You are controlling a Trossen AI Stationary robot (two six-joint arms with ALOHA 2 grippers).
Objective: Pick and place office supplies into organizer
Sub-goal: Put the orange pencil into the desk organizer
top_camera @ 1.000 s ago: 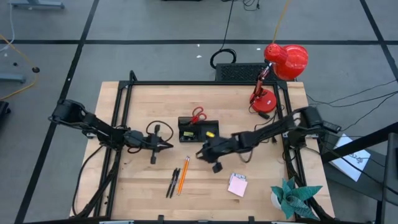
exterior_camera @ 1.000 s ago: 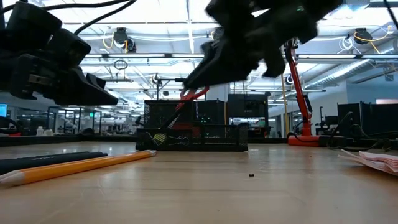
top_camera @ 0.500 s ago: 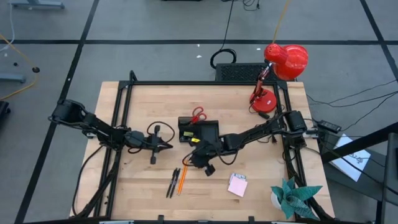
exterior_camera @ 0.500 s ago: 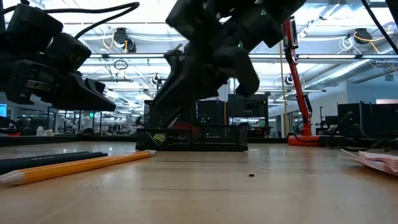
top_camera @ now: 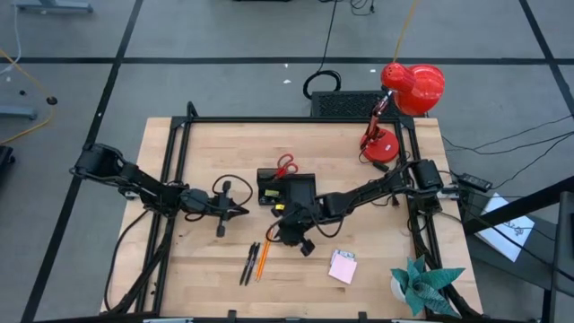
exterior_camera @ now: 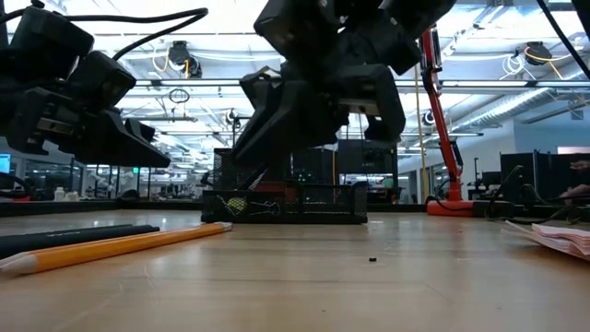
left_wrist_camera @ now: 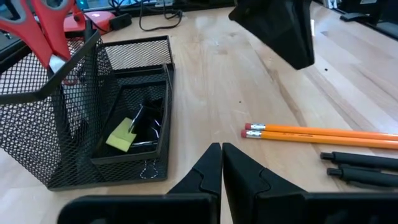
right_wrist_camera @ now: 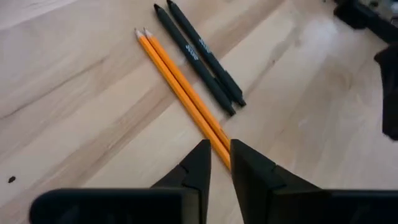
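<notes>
The black mesh organizer (top_camera: 285, 189) (left_wrist_camera: 93, 118) stands mid-table with the red-handled scissors (top_camera: 285, 166) (left_wrist_camera: 46, 31) upright in its tall section. A yellow piece (left_wrist_camera: 121, 135) and a black clip lie in its low tray. Two orange pencils (top_camera: 263, 260) (right_wrist_camera: 177, 87) and two black pens (top_camera: 248, 264) (right_wrist_camera: 199, 59) lie flat near it. The pink sticky pad (top_camera: 343, 266) lies to the right. My right gripper (top_camera: 274, 237) (right_wrist_camera: 220, 155) hovers above the pencils' eraser end, fingers a narrow gap apart. My left gripper (top_camera: 242, 212) (left_wrist_camera: 219, 152) waits left of the organizer, shut.
A red desk lamp (top_camera: 399, 99) and a black ribbed box (top_camera: 345, 103) stand at the far right. A teal paper plant (top_camera: 421, 283) sits at the near right corner. A black metal frame (top_camera: 179, 179) runs around the table. Bare wood lies near the pencils.
My right gripper has moved from beside the organizer's near right corner toward the table's near left and down, ending over the pencils' eraser end. The supplies have not moved.
</notes>
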